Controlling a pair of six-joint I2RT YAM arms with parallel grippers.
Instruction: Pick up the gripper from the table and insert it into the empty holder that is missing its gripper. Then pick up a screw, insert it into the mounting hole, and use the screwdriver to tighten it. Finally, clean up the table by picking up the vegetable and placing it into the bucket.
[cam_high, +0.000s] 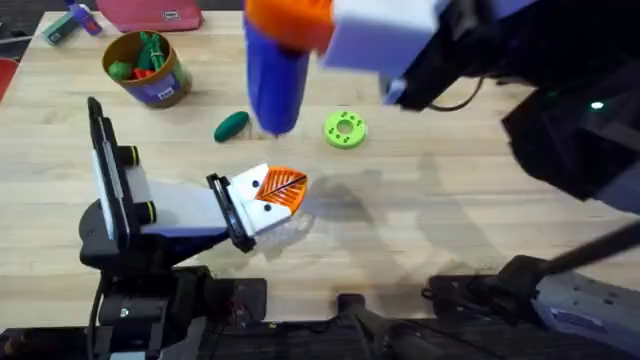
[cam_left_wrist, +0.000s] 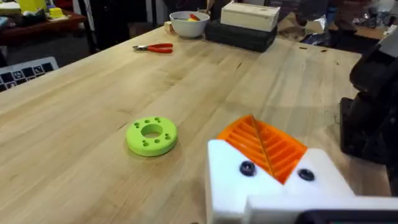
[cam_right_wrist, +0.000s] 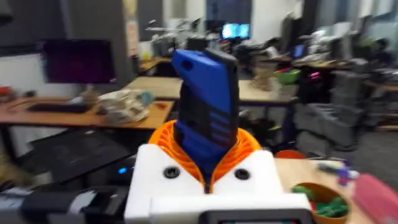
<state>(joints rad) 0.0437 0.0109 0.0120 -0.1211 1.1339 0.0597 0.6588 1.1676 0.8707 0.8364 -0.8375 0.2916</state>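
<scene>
Right hand (cam_right_wrist: 205, 165) grips the screwdriver (cam_right_wrist: 202, 112) upright. Lower it straight toward the left hand (cam_high: 268, 192) beneath, whose fingers look closed, keeping the tip vertical.

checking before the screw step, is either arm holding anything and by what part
The right gripper holds the blue screwdriver, pads clamped on its body, raised above the table. The left gripper holds nothing.
</scene>
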